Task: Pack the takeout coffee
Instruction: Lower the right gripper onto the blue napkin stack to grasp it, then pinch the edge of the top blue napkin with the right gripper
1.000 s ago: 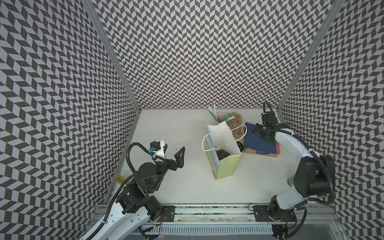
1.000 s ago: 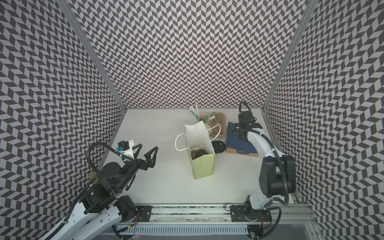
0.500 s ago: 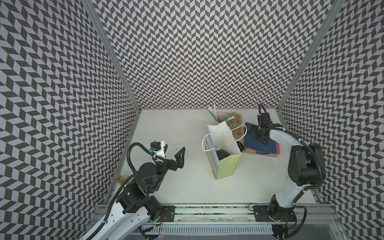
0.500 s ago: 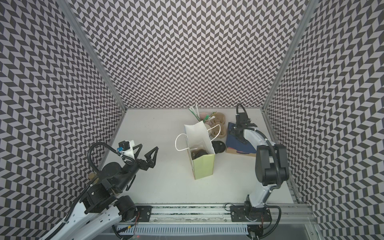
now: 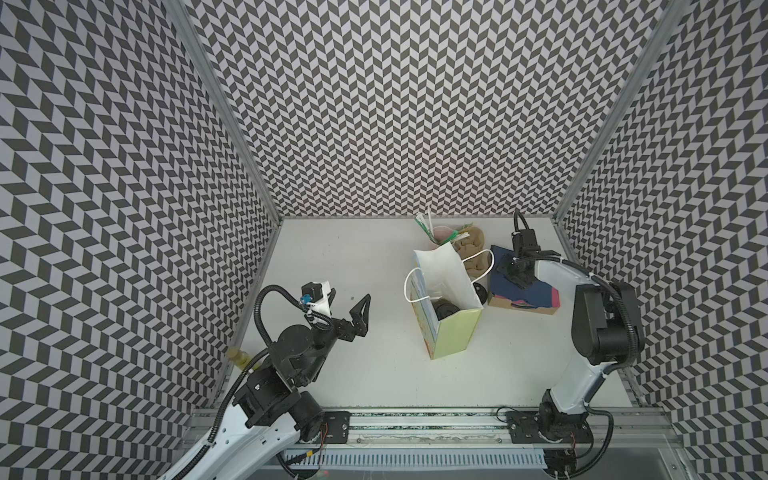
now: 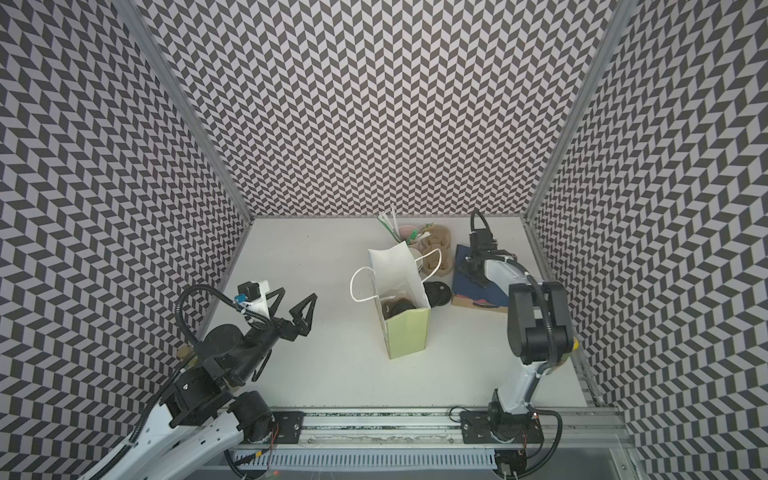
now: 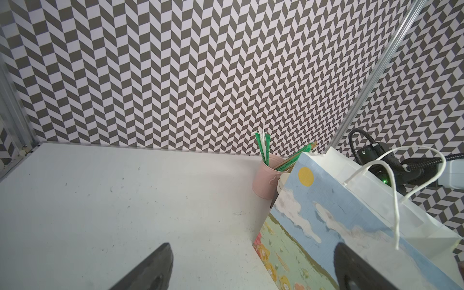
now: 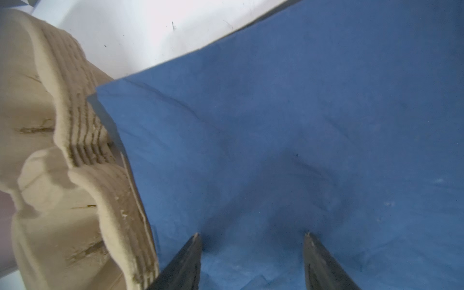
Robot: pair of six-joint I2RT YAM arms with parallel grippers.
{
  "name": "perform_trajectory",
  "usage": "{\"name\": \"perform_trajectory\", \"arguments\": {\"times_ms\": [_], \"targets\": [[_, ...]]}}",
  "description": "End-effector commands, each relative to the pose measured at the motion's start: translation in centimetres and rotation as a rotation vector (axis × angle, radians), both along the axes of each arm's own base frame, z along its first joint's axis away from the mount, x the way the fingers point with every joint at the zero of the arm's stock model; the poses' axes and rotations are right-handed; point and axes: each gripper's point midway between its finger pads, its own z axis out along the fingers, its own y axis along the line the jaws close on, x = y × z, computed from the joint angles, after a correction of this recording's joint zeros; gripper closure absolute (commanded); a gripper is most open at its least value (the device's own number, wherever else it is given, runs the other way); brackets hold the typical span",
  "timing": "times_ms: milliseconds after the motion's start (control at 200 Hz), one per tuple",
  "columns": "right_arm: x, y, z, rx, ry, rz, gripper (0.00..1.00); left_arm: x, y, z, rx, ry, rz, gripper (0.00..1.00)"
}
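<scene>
**Right fingers settle on the blue paper**

Since a second ago the right gripper point(image 8: 251, 237) has slid inward and down, and its fingers have drawn about halfway together. The tips touch the blue paper sheet point(image 8: 301, 125) with nothing pinched between them. The tan pulp carrier point(image 8: 50, 175) lies just beside that sheet. Past it stands the gift bag point(image 5: 453, 332), upright with its mouth open upward. Low inside the bag is a round black lid facing up, which I take for the takeout coffee point(image 5: 444, 309), standing on end. From the right fingers it therefore lies toward the table's middle, over the bag's wall. A second black round point(image 5: 481, 291) sits against the bag outside; whether it is a lid or a cup, I cannot tell. The left gripper point(image 7: 251, 246) has not moved. It is spread wide and empty, well apart on the bag's other side, so the right arm is the nearer one.
</scene>
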Motion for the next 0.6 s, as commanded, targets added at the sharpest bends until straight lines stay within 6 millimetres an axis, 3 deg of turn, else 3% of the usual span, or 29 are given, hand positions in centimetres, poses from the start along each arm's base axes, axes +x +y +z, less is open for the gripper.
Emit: {"name": "perform_trajectory", "arguments": {"times_ms": [0, 85, 280, 596], "targets": [[0.3, 0.1, -0.9, 0.013, -0.010, 0.002, 0.42, 0.1, -0.2, 0.1, -0.007, -0.011, -0.005, 0.00], [0.1, 0.2, -1.6, 0.016, 0.002, 0.005, 0.43, 0.1, -0.2, 0.1, -0.008, -0.012, -0.007, 0.00], [-0.2, 0.5, -2.5, 0.033, 0.011, 0.015, 0.57, 0.1, -0.2, 0.1, -0.007, -0.012, -0.007, 0.00], [-0.2, 0.8, -1.0, 0.048, -0.030, 0.028, 0.78, 0.1, -0.2, 0.1, -0.009, -0.015, -0.007, 0.00]]}}
